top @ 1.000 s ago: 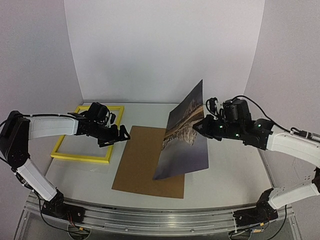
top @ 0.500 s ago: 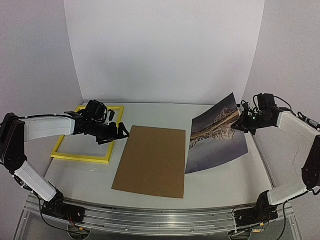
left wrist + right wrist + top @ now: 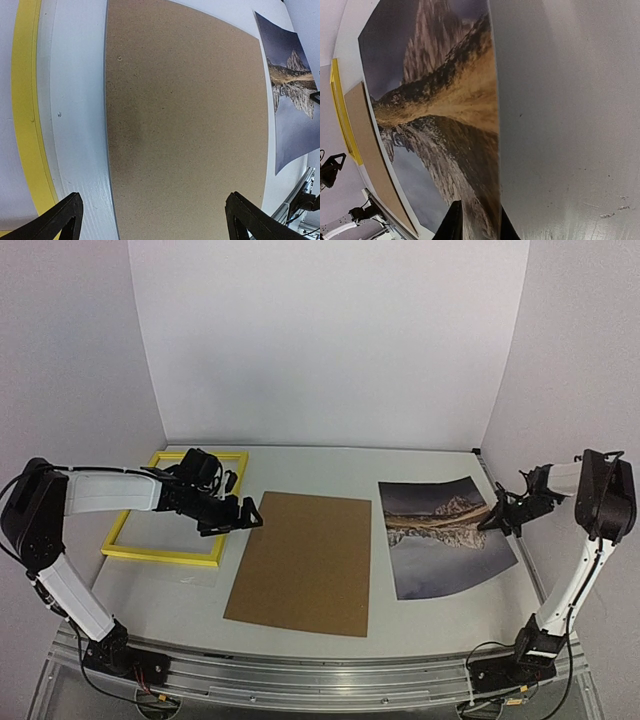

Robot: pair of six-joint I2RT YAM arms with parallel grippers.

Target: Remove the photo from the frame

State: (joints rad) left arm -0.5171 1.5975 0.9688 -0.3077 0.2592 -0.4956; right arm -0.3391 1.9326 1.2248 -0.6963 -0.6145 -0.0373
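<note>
Lowered flat, the photo [image 3: 445, 540] stays clamped in right fingers [image 3: 454, 222]; left fingers [image 3: 65, 215] hover apart.

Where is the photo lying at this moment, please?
In the top external view the photo lies on the right side of the table, just right of the brown backing sheet, its right edge between the fingers of the right gripper.
</note>
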